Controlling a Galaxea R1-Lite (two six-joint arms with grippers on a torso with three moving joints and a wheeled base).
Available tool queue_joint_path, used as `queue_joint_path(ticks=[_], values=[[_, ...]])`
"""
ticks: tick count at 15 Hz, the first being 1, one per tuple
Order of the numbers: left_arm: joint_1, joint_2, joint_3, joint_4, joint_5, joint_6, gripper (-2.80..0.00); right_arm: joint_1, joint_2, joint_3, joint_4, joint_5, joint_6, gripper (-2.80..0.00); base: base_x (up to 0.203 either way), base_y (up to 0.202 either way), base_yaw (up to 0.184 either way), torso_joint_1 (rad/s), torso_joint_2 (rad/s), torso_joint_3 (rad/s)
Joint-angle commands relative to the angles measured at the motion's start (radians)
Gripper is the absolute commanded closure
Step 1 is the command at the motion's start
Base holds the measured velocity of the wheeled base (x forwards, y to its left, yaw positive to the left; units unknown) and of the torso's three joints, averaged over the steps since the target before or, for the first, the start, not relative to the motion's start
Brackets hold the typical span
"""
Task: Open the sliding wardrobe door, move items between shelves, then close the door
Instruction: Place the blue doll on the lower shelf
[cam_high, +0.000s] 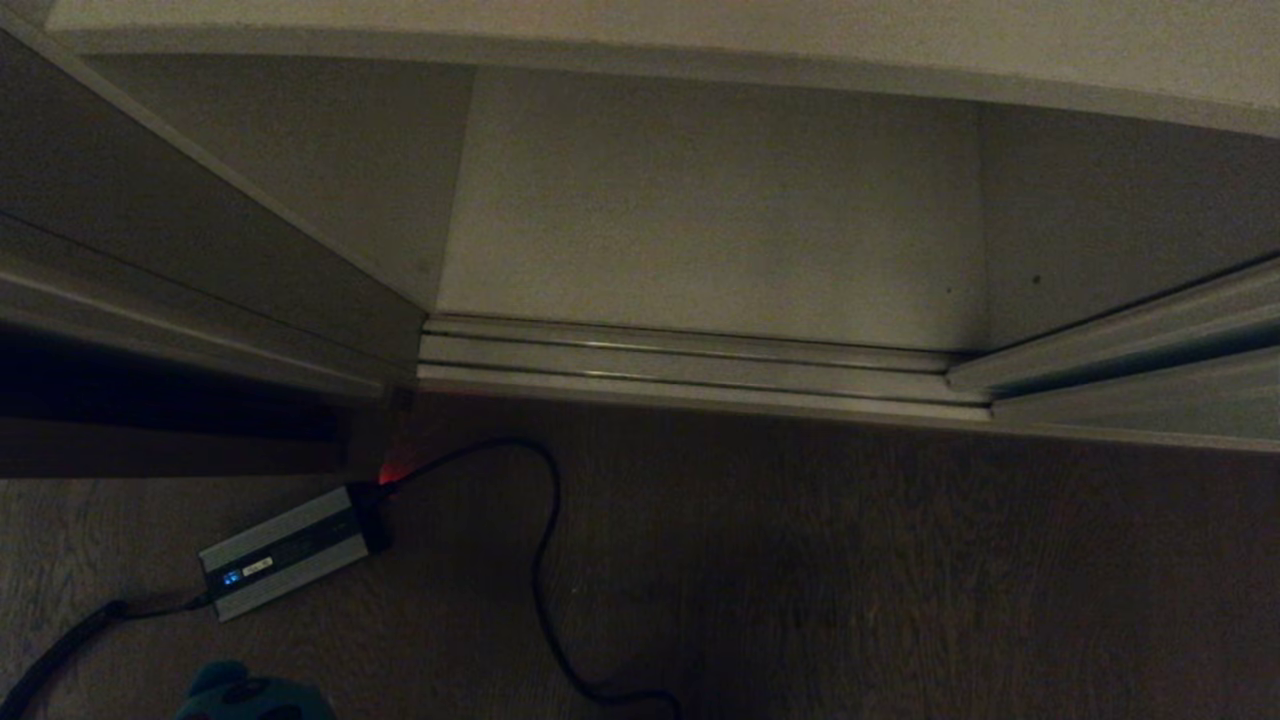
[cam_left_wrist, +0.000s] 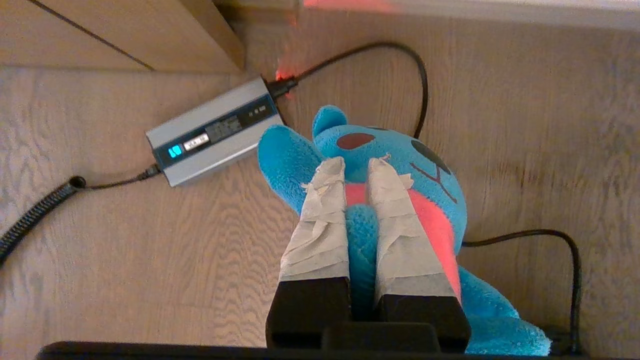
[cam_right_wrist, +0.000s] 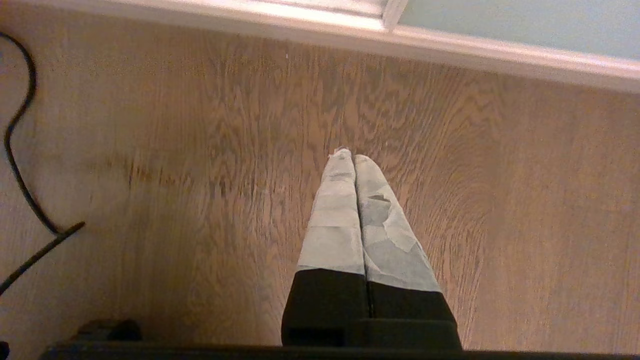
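My left gripper (cam_left_wrist: 357, 162) is shut on a teal-blue plush toy with a red belly (cam_left_wrist: 400, 150). Its taped fingers (cam_left_wrist: 320, 220) pinch part of the toy's body above the wooden floor. The toy's head (cam_high: 250, 695) peeks in at the head view's lower left edge. The wardrobe stands open in the middle, showing its lowest white shelf (cam_high: 700, 200). Another pale board's front edge (cam_high: 700, 40) runs across the top. The grey-green sliding wardrobe door (cam_high: 1150, 400) (cam_right_wrist: 525, 25) stands at the right. My right gripper (cam_right_wrist: 352, 157) is shut and empty above bare floor.
A silver power adapter (cam_high: 290, 550) (cam_left_wrist: 215, 130) lies on the floor at the left, with a black cable (cam_high: 540, 560) looping past it. The metal floor track (cam_high: 690, 365) runs along the wardrobe's front. A grey panel (cam_high: 200, 230) and brown casing (cam_high: 150, 445) stand at the left.
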Motion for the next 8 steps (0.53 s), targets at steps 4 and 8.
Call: queue_joint_path(ticks=[4,8], values=[[0.0,0.0,0.0,-0.003,0.0,-0.007,0.0,0.0,0.0,0.003,0.0,-0.001,0.0,0.0,0.0,0.0,0.0,0.003,0.0,-0.201],[0.0,0.0,0.002,-0.006,0.002,-0.01,0.0,0.0,0.0,0.003,0.0,-0.001,0.0,0.0,0.0,0.0,0.0,0.002,0.01,-0.181]])
